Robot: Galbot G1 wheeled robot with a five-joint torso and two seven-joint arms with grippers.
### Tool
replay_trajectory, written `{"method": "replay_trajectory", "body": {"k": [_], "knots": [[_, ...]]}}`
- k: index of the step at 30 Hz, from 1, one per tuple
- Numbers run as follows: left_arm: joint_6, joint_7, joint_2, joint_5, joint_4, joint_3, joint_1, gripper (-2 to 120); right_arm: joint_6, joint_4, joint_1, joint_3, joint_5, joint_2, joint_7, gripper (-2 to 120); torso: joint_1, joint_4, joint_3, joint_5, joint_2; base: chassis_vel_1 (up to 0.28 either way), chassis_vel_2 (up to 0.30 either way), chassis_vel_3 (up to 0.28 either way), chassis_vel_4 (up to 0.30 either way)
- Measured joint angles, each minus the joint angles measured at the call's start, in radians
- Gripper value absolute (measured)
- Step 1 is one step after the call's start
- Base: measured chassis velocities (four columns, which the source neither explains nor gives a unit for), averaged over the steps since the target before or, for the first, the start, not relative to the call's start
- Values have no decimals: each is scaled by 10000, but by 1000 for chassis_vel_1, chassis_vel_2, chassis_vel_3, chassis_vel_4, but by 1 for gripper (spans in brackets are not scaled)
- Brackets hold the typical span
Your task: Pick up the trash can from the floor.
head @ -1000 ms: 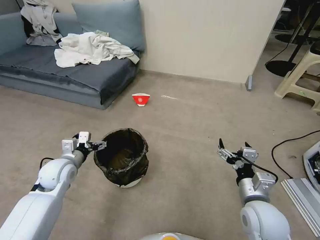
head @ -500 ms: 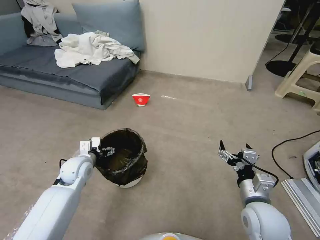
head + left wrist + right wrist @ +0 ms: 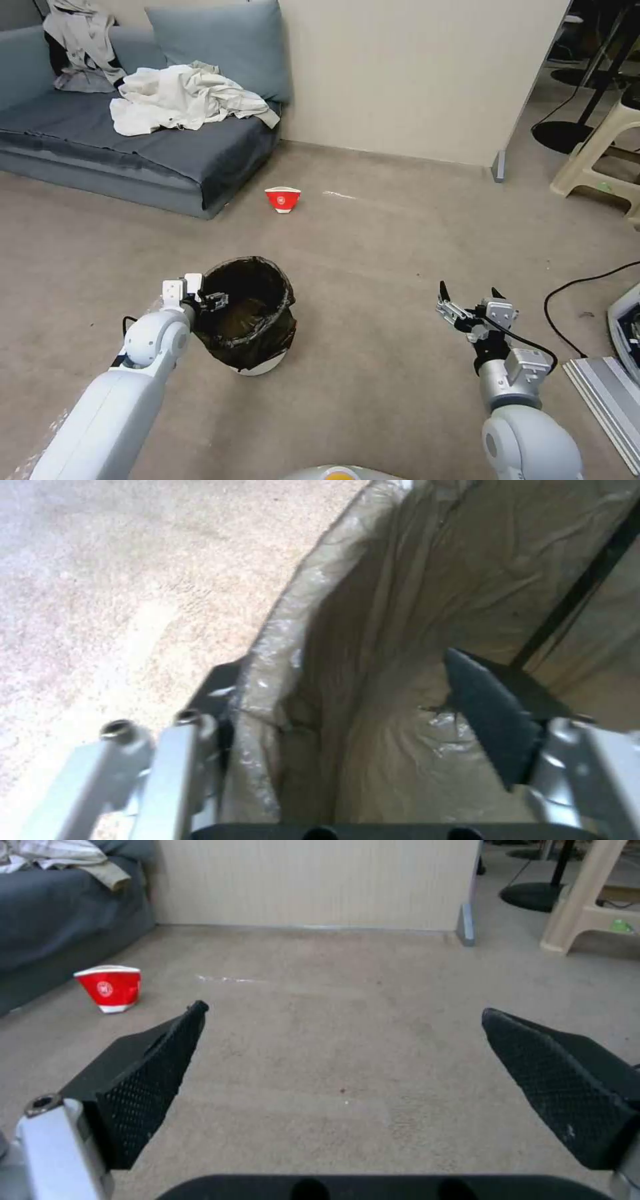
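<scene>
The trash can (image 3: 257,320) stands upright on the beige floor (image 3: 373,253), lined with a crinkled dark bag, a white base showing below. My left gripper (image 3: 212,300) is at its left rim, open. In the left wrist view the bag-covered rim (image 3: 280,645) runs between the fingers of the left gripper (image 3: 347,700): one finger is outside the wall, the other inside the trash can (image 3: 413,595). My right gripper (image 3: 467,297) hangs open over bare floor far to the right; the right wrist view shows the right gripper (image 3: 343,1015) with nothing between its fingers.
A red-and-white paper cup (image 3: 283,199) lies on the floor beyond the can, near a grey sofa (image 3: 133,147) with heaped clothes. A wall corner (image 3: 498,167), a beige stool (image 3: 600,160), a black cable (image 3: 573,293) and grey equipment (image 3: 607,393) lie to the right.
My left gripper moved down from above the can's left side to straddle its rim. The right arm barely moved. The can stays in place.
</scene>
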Motion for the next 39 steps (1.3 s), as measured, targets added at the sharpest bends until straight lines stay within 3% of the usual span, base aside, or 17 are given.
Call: {"method": "replay_trajectory", "body": {"k": [11, 19, 21, 34, 37, 39], "knots": [[-124, 13, -7, -418, -140, -71, -17, 21, 0, 0, -24, 1, -118, 2, -5, 100, 1, -2, 2, -3, 0, 0, 0, 0, 0], [-745, 76, -55, -1084, -282, -81, 48, 9, -6, 39, -16, 56, -181, -12, -3, 100, 0, -1, 2, -3, 0, 0, 0, 0, 0], [-1220, 78, -58, -1143, -412, -75, 137, 3, -17, 63, -4, 63, -181, -11, 12, 100, 0, -4, 3, -12, -1, 0, 0, 0, 0], [-2425, 416, 52, -2197, -2007, -756, 1194, 3, -24, 218, -19, 49, -179, 7, 26, 100, 1, -4, 3, 0, 0, 0, 0, 0, 0], [-2858, 457, 52, -2317, -2496, -1002, 1639, 3, -24, 278, -49, 52, -173, -6, 36, 100, 0, -2, 2, 0, 0, 0, 0, 0, 0], [-3375, 832, 56, -2312, -2881, -1213, 2087, 3, -24, 286, -42, 57, -165, -29, 44, 100, 0, -1, 1, 0, -1, 0, 0, 0, 0]]}}
